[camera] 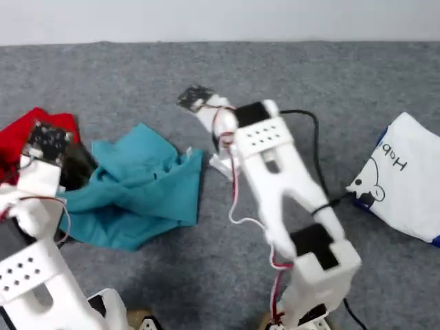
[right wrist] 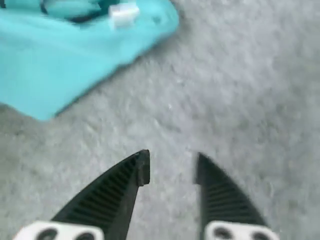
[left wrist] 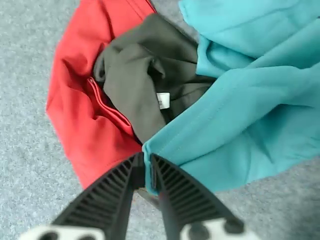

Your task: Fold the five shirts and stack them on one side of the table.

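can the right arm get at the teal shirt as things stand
Probably yes: the right pincer is open over bare grey carpet, and the teal shirt lies just ahead with nothing between them.

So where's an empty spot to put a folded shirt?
The bare table along the far wall is free. Between the teal shirt and white shirt there's room, under the right arm. Crowded left: red shirt, dark shirt and teal pile together.

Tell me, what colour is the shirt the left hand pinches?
A teal shirt, clearest in left wrist view.
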### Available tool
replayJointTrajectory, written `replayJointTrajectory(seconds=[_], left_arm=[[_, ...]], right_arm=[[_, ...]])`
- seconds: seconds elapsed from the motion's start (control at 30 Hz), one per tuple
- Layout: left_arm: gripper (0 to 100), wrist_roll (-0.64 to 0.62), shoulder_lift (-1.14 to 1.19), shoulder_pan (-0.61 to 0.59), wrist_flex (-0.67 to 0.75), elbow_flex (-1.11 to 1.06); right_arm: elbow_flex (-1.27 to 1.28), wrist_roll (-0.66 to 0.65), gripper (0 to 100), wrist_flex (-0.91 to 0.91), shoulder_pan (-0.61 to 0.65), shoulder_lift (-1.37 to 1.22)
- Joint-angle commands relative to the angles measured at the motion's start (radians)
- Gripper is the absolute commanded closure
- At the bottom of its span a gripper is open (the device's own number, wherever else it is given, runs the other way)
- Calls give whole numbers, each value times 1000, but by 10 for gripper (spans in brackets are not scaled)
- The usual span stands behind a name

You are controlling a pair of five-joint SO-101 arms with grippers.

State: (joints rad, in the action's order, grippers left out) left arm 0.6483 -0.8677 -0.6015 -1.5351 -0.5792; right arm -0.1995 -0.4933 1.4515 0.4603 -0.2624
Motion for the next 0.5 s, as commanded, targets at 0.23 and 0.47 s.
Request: replayJointTrajectory(seconds=[0.23,0.47], left_arm=[[987,11,-133,-5,20,-13],[987,6,-133,-6,15,-15]], right_arm=[[-190,-313,742,-16,47,-200],[-324,-489,742,-16,47,-318]])
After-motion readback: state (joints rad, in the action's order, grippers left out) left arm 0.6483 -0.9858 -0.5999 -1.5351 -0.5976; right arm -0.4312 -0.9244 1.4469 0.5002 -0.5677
